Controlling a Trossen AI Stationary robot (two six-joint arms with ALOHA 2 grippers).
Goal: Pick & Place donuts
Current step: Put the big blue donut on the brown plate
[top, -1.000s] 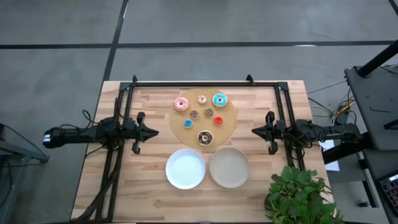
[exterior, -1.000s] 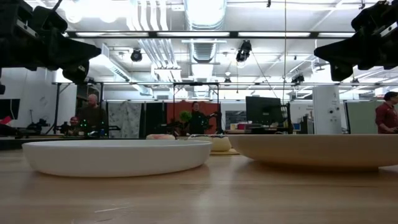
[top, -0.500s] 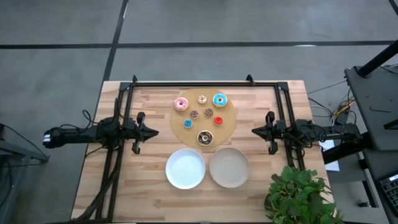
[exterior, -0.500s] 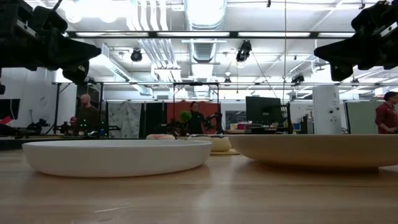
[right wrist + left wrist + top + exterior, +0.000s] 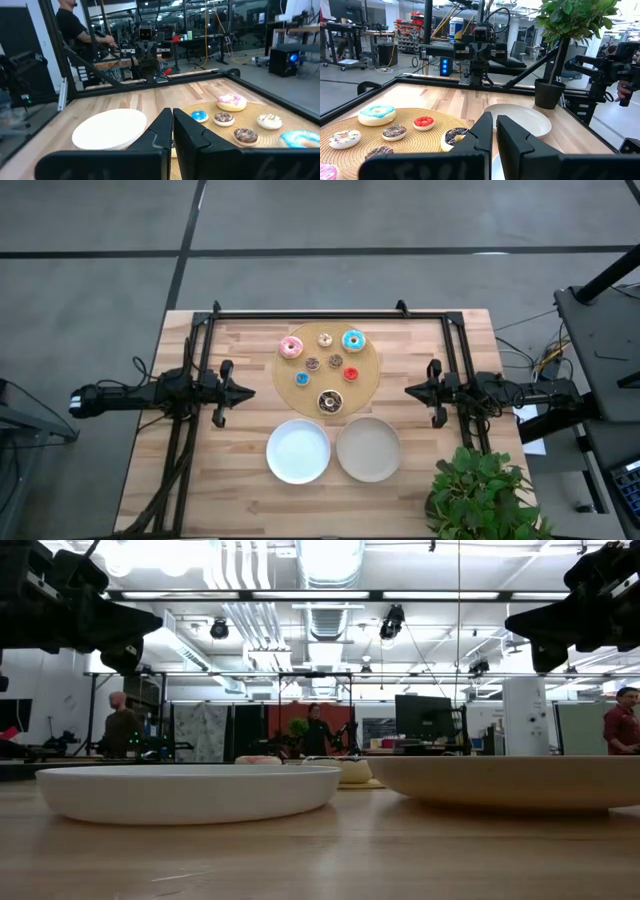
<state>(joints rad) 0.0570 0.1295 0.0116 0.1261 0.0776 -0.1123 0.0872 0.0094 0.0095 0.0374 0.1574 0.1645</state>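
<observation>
Nothing picked yet; all eight donuts, the pink donut (image 5: pixel 291 347) among them, sit on the woven round board (image 5: pixel 372 361) mid-table, grouped for easy reach; my left gripper (image 5: pixel 249 391) and right gripper (image 5: pixel 409 390) are both pinched together, empty, parked at either side (seemingly waiting); the white plate (image 5: pixel 298 451) and tan plate (image 5: pixel 368 449) sit just beside the board, probably drop spots.

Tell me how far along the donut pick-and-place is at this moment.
Nothing is done: all eight donuts sit on the wooden board, and both plates hold nothing. Nothing is in hand: the left gripper and right gripper wait shut at the table's sides. Every donut remains to be moved.
</observation>
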